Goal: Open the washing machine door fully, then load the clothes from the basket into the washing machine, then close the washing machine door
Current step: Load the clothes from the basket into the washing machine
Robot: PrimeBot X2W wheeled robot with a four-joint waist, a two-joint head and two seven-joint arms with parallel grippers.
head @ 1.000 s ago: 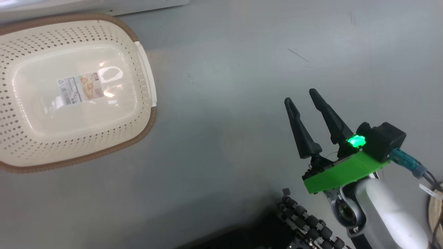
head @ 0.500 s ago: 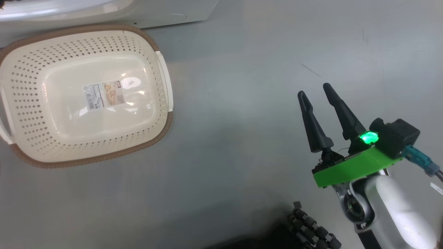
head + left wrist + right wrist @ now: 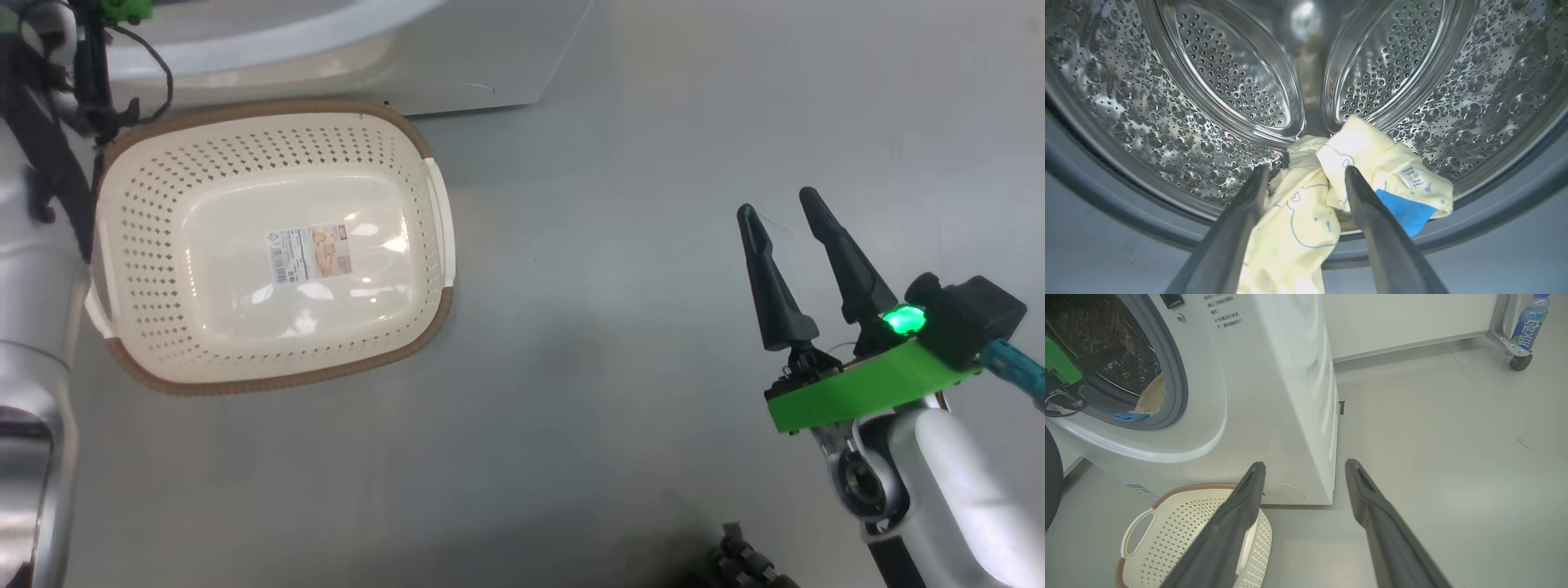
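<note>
We've got our left claw [image 3: 1305,169] spread wide at the drum [image 3: 1167,122] mouth, gripping nothing, the clothes [image 3: 1306,212] draped over its rim between the fingers [image 3: 1372,228], while our right claw [image 3: 777,202] gapes bare over the floor [image 3: 612,327] near the basket [image 3: 269,377].

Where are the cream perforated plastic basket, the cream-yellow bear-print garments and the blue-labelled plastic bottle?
Cream perforated plastic basket [image 3: 269,357]: head view, side wall.
Cream-yellow bear-print garments [image 3: 1310,222]: left wrist view, bear outline.
Blue-labelled plastic bottle [image 3: 1529,326]: right wrist view, label.
</note>
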